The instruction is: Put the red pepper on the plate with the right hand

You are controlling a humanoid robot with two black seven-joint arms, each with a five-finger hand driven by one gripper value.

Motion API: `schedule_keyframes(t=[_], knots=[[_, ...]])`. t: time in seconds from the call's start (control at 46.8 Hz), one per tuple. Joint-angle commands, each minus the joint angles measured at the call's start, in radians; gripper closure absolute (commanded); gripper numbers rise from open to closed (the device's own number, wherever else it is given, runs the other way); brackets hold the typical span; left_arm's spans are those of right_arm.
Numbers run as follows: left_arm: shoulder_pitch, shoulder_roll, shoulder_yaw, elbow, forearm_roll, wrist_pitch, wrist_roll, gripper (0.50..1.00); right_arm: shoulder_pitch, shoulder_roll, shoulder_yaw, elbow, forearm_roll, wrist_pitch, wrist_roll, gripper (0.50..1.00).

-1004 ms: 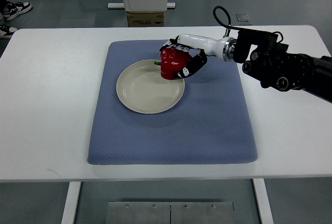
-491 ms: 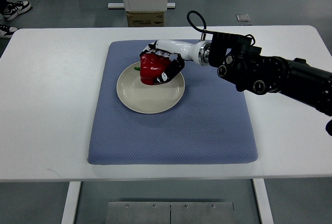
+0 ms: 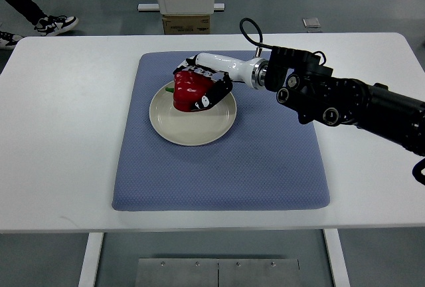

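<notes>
Worktop [image 3: 60, 134] comes first, white and wide, with a grey floor showing under its near edge. On it lies a blue mat [image 3: 219, 167] with soft, round corners. Toward the far left part of the mat sits a round cream plate [image 3: 189, 127]. The near half of the plate is bare.

Over the far side of the plate is the red pepper [image 3: 186, 88]. It is shiny, and a bit of green stem pokes out on its left. The right hand [image 3: 202, 88] has its black and white fingers curled around the pepper, holding it tight from the top and right. I cannot tell if the pepper touches the plate or hangs just above it.

The right arm [image 3: 345, 101] is black and bulky and comes in from the right edge, with a white wrist piece near the hand.

Past the worktop stands a white stand with a small box. A person's leg and shoe [image 3: 56, 24] show at the far left corner.
</notes>
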Motion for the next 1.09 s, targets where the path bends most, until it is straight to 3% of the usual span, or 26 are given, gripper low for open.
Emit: schedule_keyframes(t=[0.0, 0.47, 0.577, 0.598, 0.705, 0.833, 1.068], knots=[[0.000, 0.000, 0.000, 0.000, 0.000, 0.000, 0.000, 0.500, -0.004, 0.000, 0.001, 0.018, 0.000, 0.000, 0.001, 1.000], [0.000, 0.000, 0.000, 0.000, 0.000, 0.000, 0.000, 0.500, -0.042, 0.000, 0.000, 0.026, 0.000, -0.003, -0.011, 1.000], [0.000, 0.000, 0.000, 0.000, 0.000, 0.000, 0.000, 0.500, -0.051, 0.000, 0.000, 0.024, 0.000, -0.032, -0.024, 1.000], [0.000, 0.000, 0.000, 0.000, 0.000, 0.000, 0.000, 0.500, -0.051, 0.000, 0.000, 0.024, 0.000, -0.040, -0.025, 0.976], [0.000, 0.000, 0.000, 0.000, 0.000, 0.000, 0.000, 0.500, -0.061, 0.000, 0.000, 0.024, 0.000, -0.055, -0.027, 0.735], [0.000, 0.000, 0.000, 0.000, 0.000, 0.000, 0.000, 0.500, -0.064, 0.000, 0.003, 0.024, 0.001, -0.058, -0.025, 0.513], [0.000, 0.000, 0.000, 0.000, 0.000, 0.000, 0.000, 0.500, -0.065, 0.000, 0.003, 0.012, 0.009, -0.057, -0.025, 0.502]])
